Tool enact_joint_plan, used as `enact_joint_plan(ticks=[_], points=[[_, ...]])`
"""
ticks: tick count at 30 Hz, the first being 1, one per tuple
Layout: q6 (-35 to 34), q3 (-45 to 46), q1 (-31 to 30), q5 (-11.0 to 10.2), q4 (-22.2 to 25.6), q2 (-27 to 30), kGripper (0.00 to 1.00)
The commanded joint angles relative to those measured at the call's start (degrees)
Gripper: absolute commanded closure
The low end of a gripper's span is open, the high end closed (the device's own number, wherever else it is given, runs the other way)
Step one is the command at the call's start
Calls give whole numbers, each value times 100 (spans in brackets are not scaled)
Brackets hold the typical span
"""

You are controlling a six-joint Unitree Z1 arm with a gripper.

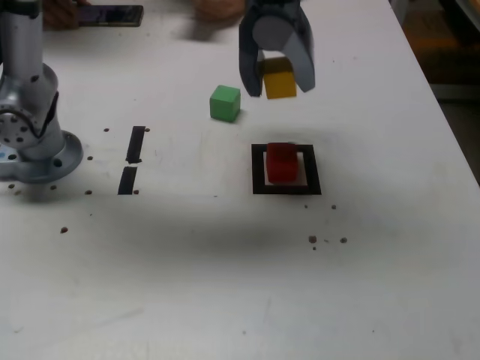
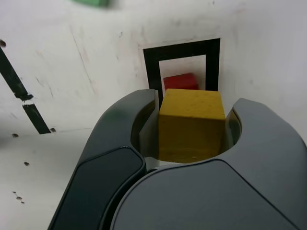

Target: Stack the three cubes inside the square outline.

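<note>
Pinching the yellow cube (image 1: 280, 77) between its two sides, the gripper (image 1: 277, 87) hung near the top middle of the exterior view. The cube was up in the air, over the white table (image 1: 187, 285). In the wrist view, the cube sat between the curved grey fingers (image 2: 259, 127), and its top and one side showed.

The red cube (image 1: 282, 163) sat inside the square outline (image 1: 314, 178), just right of the middle in the exterior view. It was on the pale middle part, with the black tape around it. In the wrist view, the yellow cube hid part of the outline, and only a bit of the red cube peeked out.

The green cube (image 1: 225, 103) was on the table, outside the outline. It was up and to the left of the red cube in the exterior view.

Two short black strips (image 1: 127, 180) were on the table, left of the middle in that view. A big grey round base (image 1: 46, 161) stood at the left edge. A dark phone (image 1: 111, 16) lay at the upper left, with a hand (image 1: 60, 13) beside it. Another hand (image 1: 219, 9), a bit blurry, was at the top edge.
</note>
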State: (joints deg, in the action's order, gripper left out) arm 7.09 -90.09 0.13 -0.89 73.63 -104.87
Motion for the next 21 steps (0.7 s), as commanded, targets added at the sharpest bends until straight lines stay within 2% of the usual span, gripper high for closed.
enact_joint_plan(ticks=[1,11,21], points=[[-167,109,-150,14,-26,-11,96],[-523,450,-444,15,-262,-156,96],[-600,618,-444,-15,-793,-406,96]])
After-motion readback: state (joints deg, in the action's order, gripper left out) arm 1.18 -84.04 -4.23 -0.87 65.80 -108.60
